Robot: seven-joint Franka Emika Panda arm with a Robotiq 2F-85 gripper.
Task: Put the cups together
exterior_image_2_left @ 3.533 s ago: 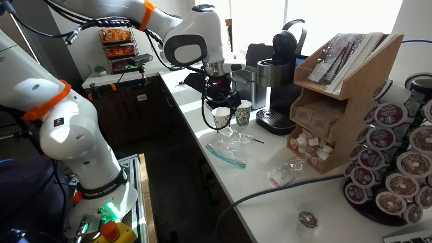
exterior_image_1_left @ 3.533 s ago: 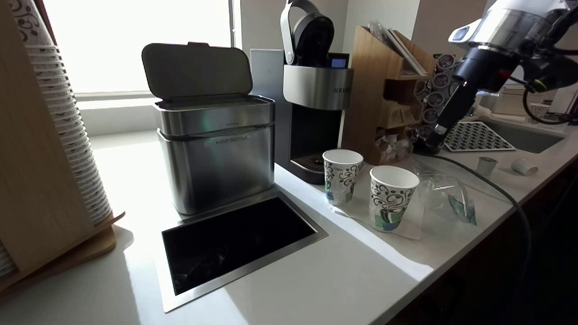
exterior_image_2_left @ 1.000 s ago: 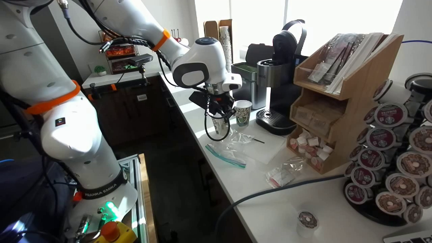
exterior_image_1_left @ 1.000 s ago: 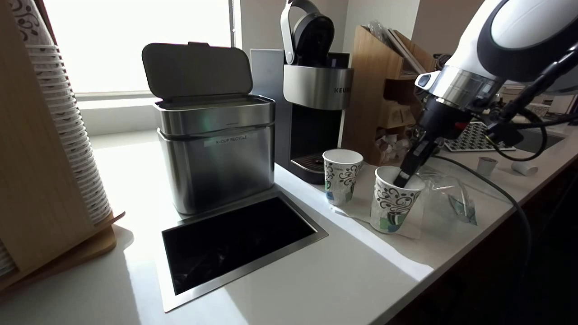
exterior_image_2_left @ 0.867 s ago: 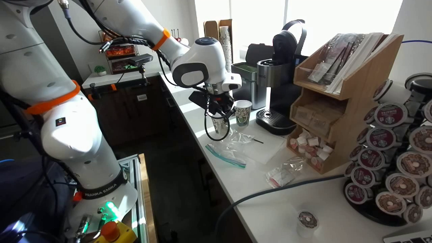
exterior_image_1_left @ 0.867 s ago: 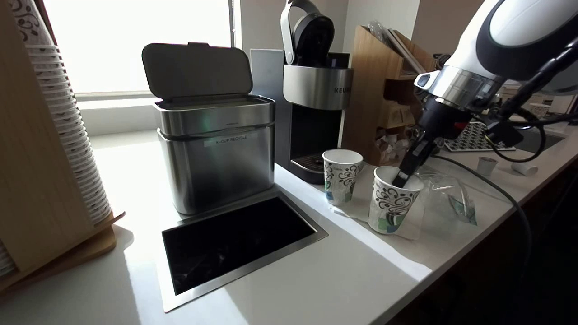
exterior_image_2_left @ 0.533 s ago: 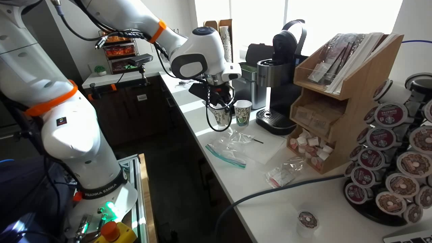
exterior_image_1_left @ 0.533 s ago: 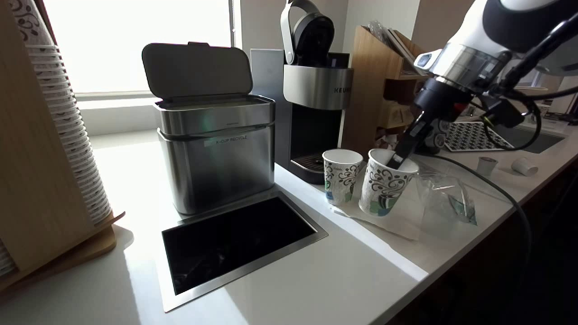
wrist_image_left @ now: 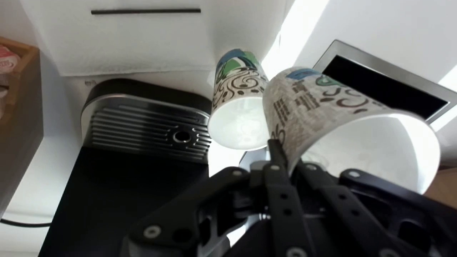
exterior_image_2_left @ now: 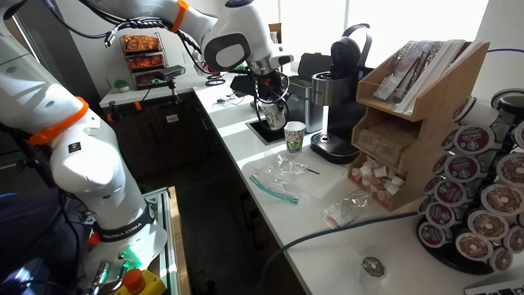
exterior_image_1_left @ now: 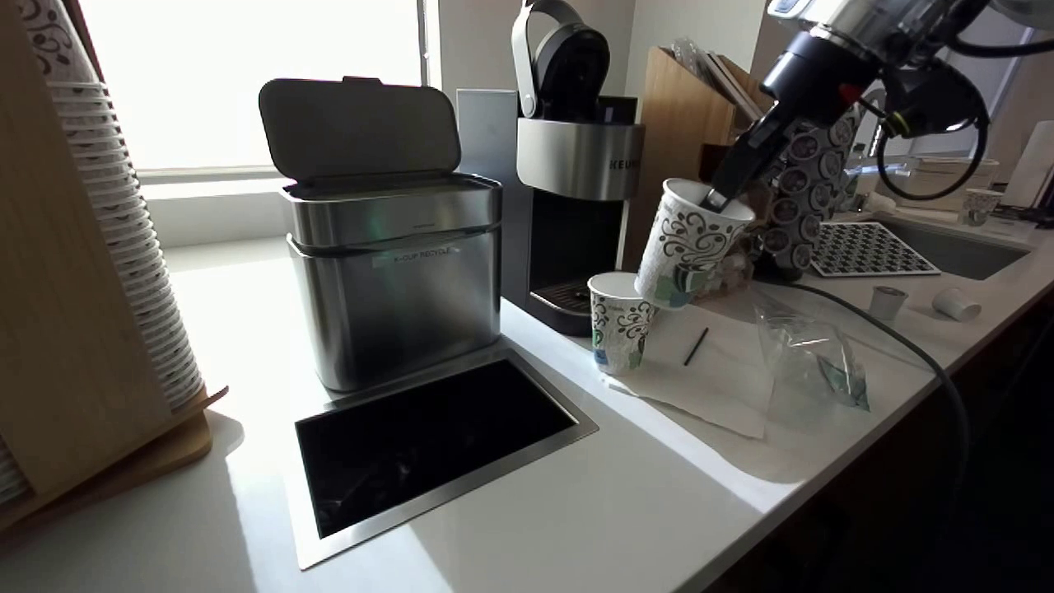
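Observation:
Two white paper cups with swirl prints are in view. One cup stands upright on the counter in front of the coffee maker, its mouth facing up. The other cup hangs tilted in the air, pinched at the rim by my gripper. In the exterior view its base sits near the height of the standing cup's rim. From the wrist, the held cup appears close beside the standing cup; I cannot tell whether they touch. One finger lies against the outer wall, the other tip hidden inside the cup.
The coffee maker rises right behind the standing cup. A steel bin with raised lid and a framed counter opening lie to its side. On the counter are a plastic bag, a dark stirrer and a wooden organizer.
My gripper, its fingers at the rim throughout the last second, has lifted one cup off the counter and tilted it. The standing cup has stayed in place; the stirrer and paper underneath now show.

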